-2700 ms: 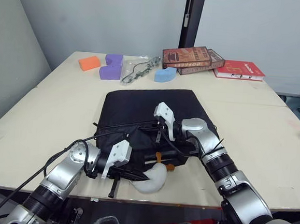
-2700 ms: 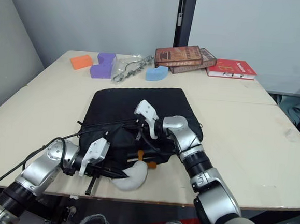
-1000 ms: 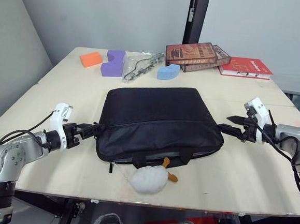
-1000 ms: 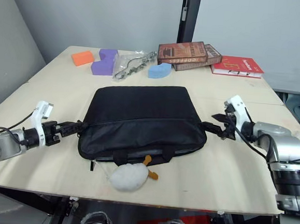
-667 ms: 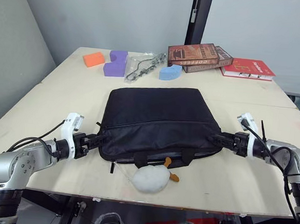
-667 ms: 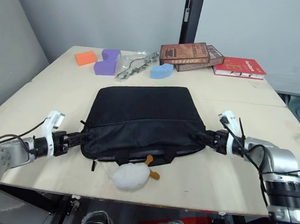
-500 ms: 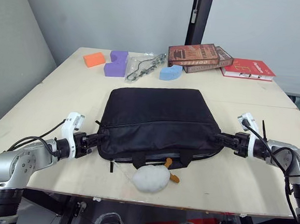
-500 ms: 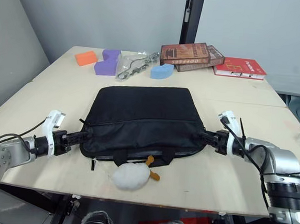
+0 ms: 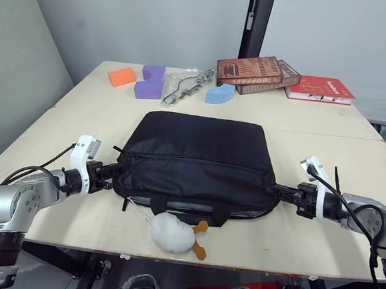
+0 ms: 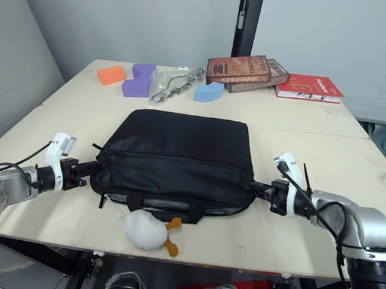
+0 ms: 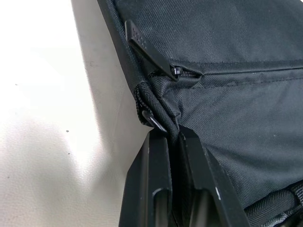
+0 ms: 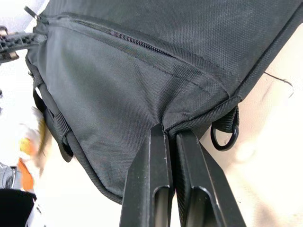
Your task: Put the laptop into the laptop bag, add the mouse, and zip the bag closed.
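The head views take in the whole table (image 9: 353, 147) with one laptop bag (image 9: 198, 160) lying flat between the two claws. The wrist views add the grip details. In the left wrist view the left claw (image 11: 172, 135) has its two fingers pressed nearly together on a fold of fabric at the bag's end corner, with a zipper pull (image 11: 144, 48) just beyond the fingertips. In the right wrist view the right claw (image 12: 170, 130) pinches the opposite end corner in the same narrow way, a metal D-ring (image 12: 225, 135) hanging just beside its fingers; the far-off left claw shows at the bag's other end there.

From the head camera, the left claw (image 9: 115, 172) sits at the bag's left end and the right claw (image 9: 278, 189) at its right end, so the bag spans the whole gap between them. Its zip line runs from one claw toward the other.

One white egg-shaped soft toy (image 9: 170, 234) with orange feet lies on the table edge, near the bag's handle (image 9: 191, 208), between the claws and nearer the robot than both.

Well beyond the bag from the claws: one orange foam block (image 9: 120, 78), one purple block (image 9: 148, 83), one blue block (image 9: 216, 95), one clear packet with a chain (image 9: 182, 87), and three books (image 9: 282, 74).
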Controlling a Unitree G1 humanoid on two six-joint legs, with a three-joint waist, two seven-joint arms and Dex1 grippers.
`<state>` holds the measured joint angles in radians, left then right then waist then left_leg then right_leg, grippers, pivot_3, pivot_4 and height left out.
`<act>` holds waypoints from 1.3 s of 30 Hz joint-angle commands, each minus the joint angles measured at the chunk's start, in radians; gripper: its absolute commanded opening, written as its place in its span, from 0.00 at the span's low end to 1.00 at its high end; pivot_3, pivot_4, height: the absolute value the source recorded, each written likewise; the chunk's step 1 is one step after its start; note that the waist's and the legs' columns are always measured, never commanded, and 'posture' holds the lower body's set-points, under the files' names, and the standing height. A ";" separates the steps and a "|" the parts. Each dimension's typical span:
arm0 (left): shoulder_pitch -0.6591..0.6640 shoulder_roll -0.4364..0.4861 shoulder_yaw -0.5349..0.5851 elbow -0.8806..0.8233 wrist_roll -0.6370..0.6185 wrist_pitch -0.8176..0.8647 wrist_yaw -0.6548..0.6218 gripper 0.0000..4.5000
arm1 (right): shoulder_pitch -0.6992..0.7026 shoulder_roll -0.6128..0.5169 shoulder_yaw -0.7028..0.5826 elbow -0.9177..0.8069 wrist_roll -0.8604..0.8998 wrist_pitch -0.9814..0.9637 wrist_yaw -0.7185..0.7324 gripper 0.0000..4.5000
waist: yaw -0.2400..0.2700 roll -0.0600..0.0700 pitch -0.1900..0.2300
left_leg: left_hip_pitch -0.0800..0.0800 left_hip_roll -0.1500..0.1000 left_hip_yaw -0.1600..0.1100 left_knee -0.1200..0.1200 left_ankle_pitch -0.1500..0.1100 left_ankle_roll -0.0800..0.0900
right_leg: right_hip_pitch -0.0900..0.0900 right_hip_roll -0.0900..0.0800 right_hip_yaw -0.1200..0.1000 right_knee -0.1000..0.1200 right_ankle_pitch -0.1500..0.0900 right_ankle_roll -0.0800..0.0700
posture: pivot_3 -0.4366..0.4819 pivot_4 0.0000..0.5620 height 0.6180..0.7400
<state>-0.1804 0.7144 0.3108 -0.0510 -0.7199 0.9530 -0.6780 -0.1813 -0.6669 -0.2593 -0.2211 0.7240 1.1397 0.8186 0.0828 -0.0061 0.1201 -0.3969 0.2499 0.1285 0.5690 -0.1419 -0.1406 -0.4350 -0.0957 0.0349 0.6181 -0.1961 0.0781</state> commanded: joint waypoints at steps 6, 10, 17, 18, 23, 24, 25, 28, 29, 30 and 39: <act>-0.008 0.010 -0.005 0.010 0.043 -0.052 -0.037 0.33 | 0.017 -0.009 -0.023 -0.065 0.030 -0.084 0.013 0.08 | 0.003 0.000 0.000 | 0.000 0.000 0.000 0.000 0.000 0.000 | 0.000 0.000 0.000 0.000 0.000 0.000 | 0.48 0.27 0.95; -0.015 0.094 0.062 0.089 0.050 -0.080 -0.114 0.63 | 0.046 -0.160 -0.044 -0.028 -0.044 -0.248 0.163 0.36 | 0.007 0.000 0.000 | -0.001 0.000 0.000 0.001 0.000 0.000 | 0.000 0.000 0.000 0.000 0.000 0.000 | 0.48 0.27 0.95; 0.025 0.243 0.143 0.038 -0.005 -0.096 -0.305 1.00 | -0.072 -0.272 -0.020 -0.035 -0.012 -0.303 0.272 0.91 | 0.007 0.000 0.000 | 0.000 0.000 0.000 0.001 0.000 0.000 | 0.000 0.000 0.000 0.000 0.000 0.000 | 0.48 0.27 0.95; 0.027 0.259 0.136 0.037 0.009 -0.120 -0.323 1.00 | -0.091 -0.276 -0.006 -0.038 -0.016 -0.310 0.281 0.99 | 0.008 0.000 0.000 | 0.000 0.000 0.000 0.001 0.000 0.000 | 0.000 0.000 0.000 0.000 0.000 0.000 | 0.48 0.27 0.95; 0.079 0.332 0.051 -0.063 0.119 -0.396 -0.539 1.00 | -0.200 -0.266 0.141 -0.141 -0.052 -0.392 0.345 0.99 | 0.011 -0.001 0.000 | -0.001 0.000 -0.001 0.002 0.000 0.001 | 0.000 0.000 -0.001 0.000 0.000 0.000 | 0.48 0.27 0.95; 0.082 0.338 0.008 -0.094 0.157 -0.468 -0.575 1.00 | -0.239 -0.251 0.183 -0.178 -0.022 -0.370 0.364 0.99 | 0.010 -0.001 0.000 | -0.001 0.000 -0.001 0.002 0.000 0.001 | 0.000 0.000 -0.001 0.000 0.000 0.000 | 0.48 0.27 0.95; 0.084 0.342 -0.022 -0.112 0.185 -0.522 -0.601 1.00 | -0.268 -0.241 0.213 -0.201 0.002 -0.352 0.377 0.99 | 0.010 0.000 0.001 | -0.001 0.000 -0.001 0.002 0.000 0.001 | 0.000 0.000 -0.001 0.000 0.000 0.000 | 0.48 0.27 0.95; 0.074 0.327 -0.109 -0.173 0.210 -0.603 -0.658 1.00 | -0.359 -0.148 0.349 -0.138 -0.155 -0.498 0.335 0.99 | 0.009 0.000 0.000 | 0.000 0.000 -0.001 0.002 0.000 0.001 | 0.000 0.000 -0.001 0.001 0.000 0.000 | 0.48 0.27 0.95; 0.070 0.320 -0.142 -0.193 0.223 -0.636 -0.675 1.00 | -0.383 -0.106 0.394 -0.087 -0.225 -0.575 0.316 0.99 | 0.008 -0.001 0.000 | -0.001 0.000 -0.001 0.002 0.000 0.001 | 0.000 0.000 -0.001 0.002 0.000 0.000 | 0.48 0.27 0.95; 0.067 0.312 -0.167 -0.205 0.232 -0.659 -0.686 1.00 | -0.397 -0.072 0.424 -0.043 -0.272 -0.629 0.303 0.99 | 0.006 -0.001 0.000 | -0.001 0.000 -0.001 0.004 0.000 0.001 | 0.000 0.000 -0.001 0.003 0.000 0.000 | 0.48 0.27 0.95; 0.002 0.138 -0.405 -0.230 0.313 -0.718 -0.646 1.00 | -0.423 0.184 0.506 0.368 -0.445 -0.925 0.248 0.99 | 0.003 -0.001 0.000 | -0.004 0.000 -0.002 0.011 0.000 0.001 | -0.003 -0.001 0.000 0.011 0.000 0.000 | 0.48 0.27 0.95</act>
<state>-0.1594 0.8658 -0.0638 -0.2781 -0.4367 0.2753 -1.3270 -0.5811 -0.5100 0.2477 0.1050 0.2951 0.2761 1.0753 0.0854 -0.0070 0.1200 -0.4010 0.2499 0.1268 0.5801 -0.1418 -0.1395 -0.4389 -0.0966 0.0351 0.6304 -0.1960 0.0777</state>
